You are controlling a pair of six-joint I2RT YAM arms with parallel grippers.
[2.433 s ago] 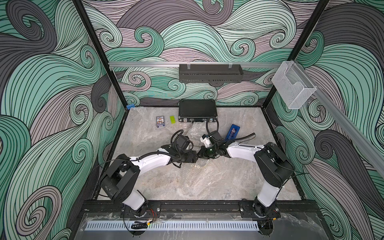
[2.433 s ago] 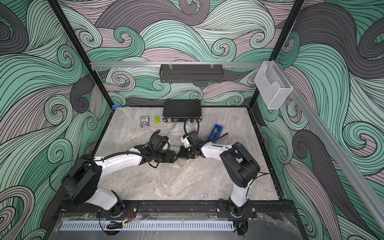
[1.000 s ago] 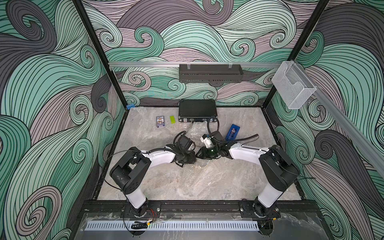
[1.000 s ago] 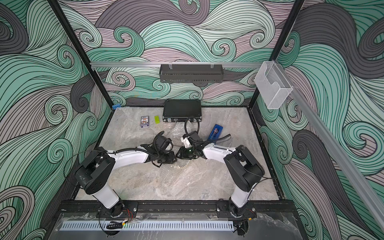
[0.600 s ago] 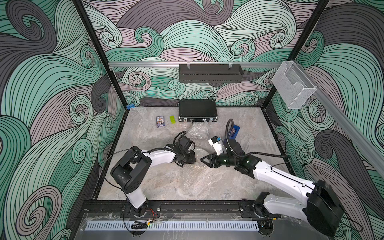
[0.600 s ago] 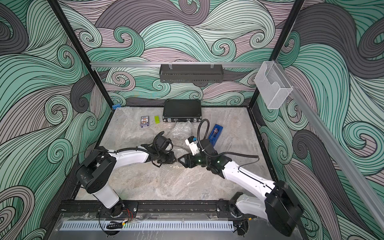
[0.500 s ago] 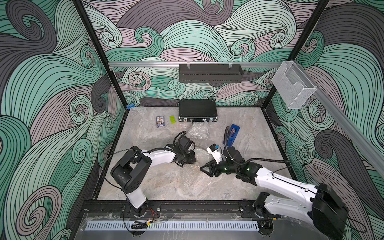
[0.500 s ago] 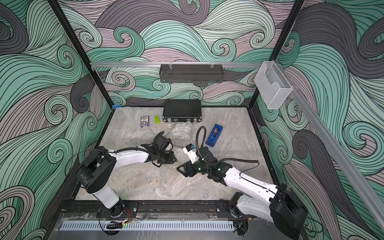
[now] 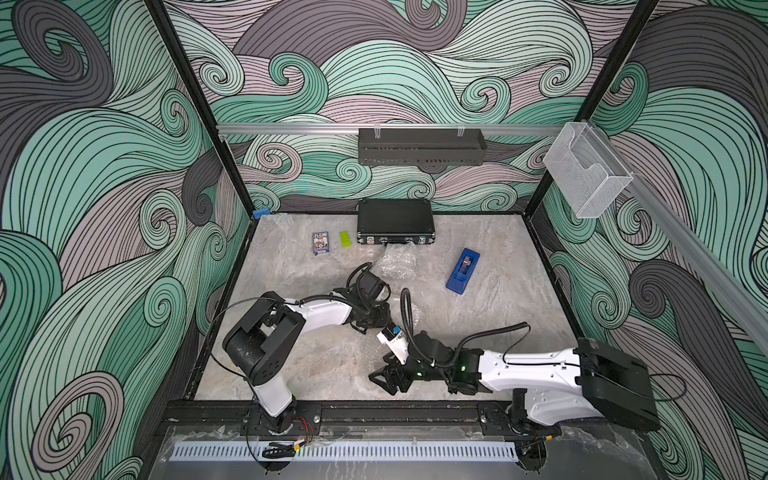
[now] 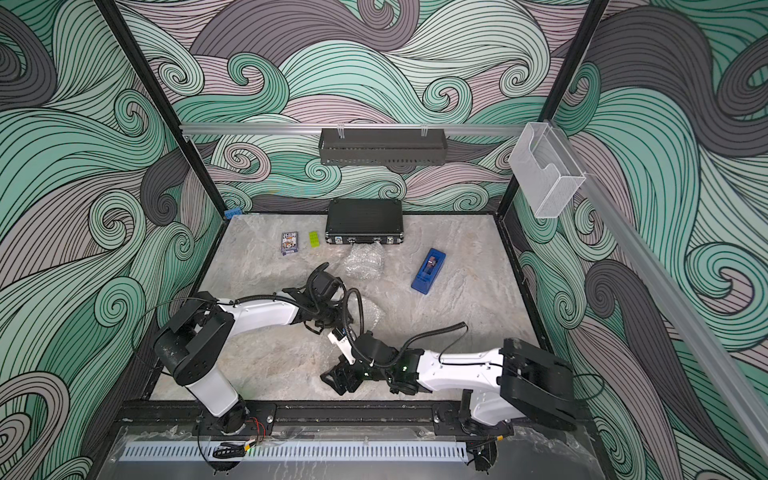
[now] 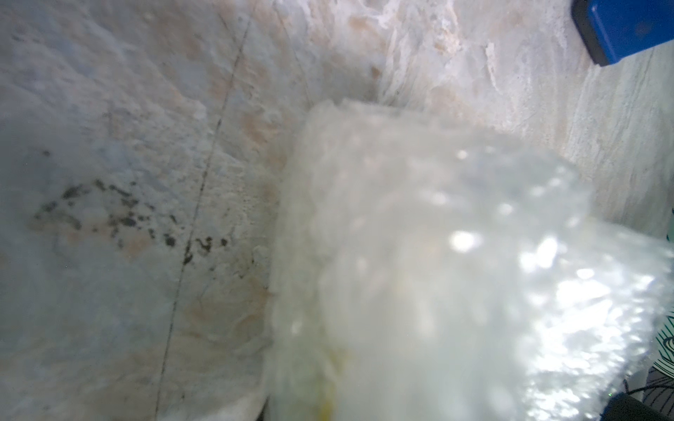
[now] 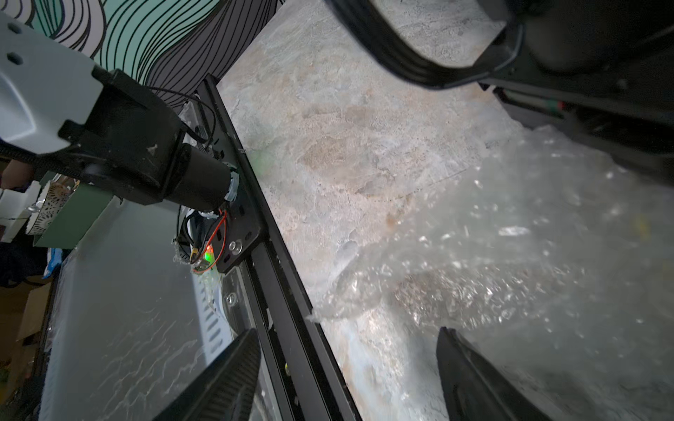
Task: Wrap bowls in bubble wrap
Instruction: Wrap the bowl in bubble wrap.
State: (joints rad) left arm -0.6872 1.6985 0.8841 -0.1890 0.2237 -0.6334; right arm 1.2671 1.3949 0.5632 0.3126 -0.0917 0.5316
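Nearest the viewer, the right gripper (image 12: 346, 382) hangs low over the marble table (image 9: 316, 365), just inside the black front rail (image 9: 374, 411). Its two black fingers (image 12: 222, 375) stand wide apart with nothing between them. Just beside them lies the loose edge of a clear sheet of bubble wrap (image 12: 510, 255), probably the edge it is lined up to take and fold over.

Farther in, at mid-table, the left gripper (image 9: 374, 322) bears down on a lump of the same wrap. Its jaws are nearly closed and still closing, though the wrap fills its wrist view. A faint yellow tinge low in that lump suggests a bowl inside, though no bowl is plainly seen. The left arm likely pins the parcel so the sheet cannot slide.

Beyond, a crumpled bundle (image 9: 398, 266) of wrap sits near a black case (image 9: 395, 221) at the back wall, with a blue box (image 9: 462, 271) well to one side.

A second ago the right gripper was beside the left one at mid-table. It has since swung back to the near edge and spread its fingers. The left gripper has hardly moved.
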